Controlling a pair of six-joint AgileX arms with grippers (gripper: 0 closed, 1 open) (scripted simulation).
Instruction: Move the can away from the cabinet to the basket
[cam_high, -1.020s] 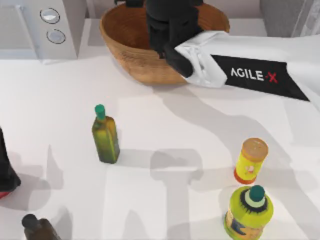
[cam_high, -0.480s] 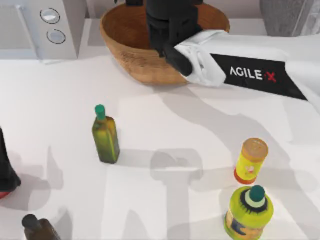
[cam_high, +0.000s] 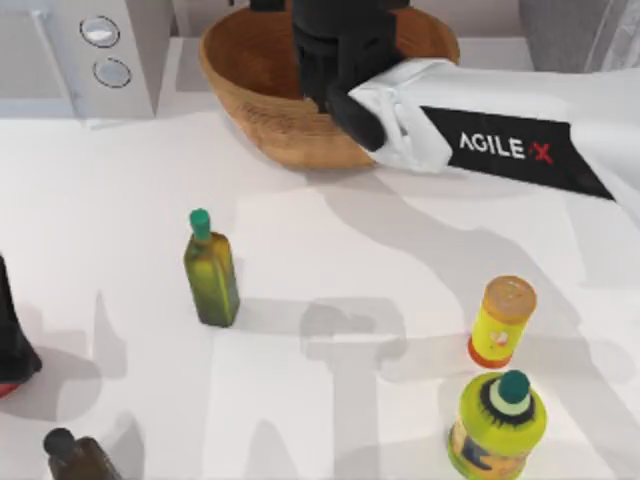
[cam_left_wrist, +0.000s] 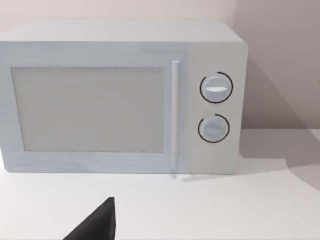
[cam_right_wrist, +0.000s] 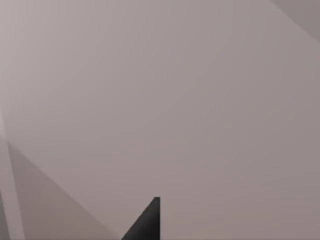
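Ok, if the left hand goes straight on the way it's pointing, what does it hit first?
Most likely the microwave. In its wrist view the left hand faces the door side squarely, with bare table between them. How far off it stands is hard to judge.

Facing a plain, pale grey-pink wall (cam_right_wrist: 190, 100), flat and unmarked across most of the frame. One dark, pointed fingertip (cam_right_wrist: 147, 224) of the right hand poking in at the near edge, wedge-shaped, black, its tip aimed toward the wall ahead. Beyond the fingertip and off to one side, a darker slanted shadow band (cam_right_wrist: 45, 200) on the wall, with a thin lighter streak just beside it. In the far corner, diagonally opposite, another faintly darker slanted patch (cam_right_wrist: 300, 12).
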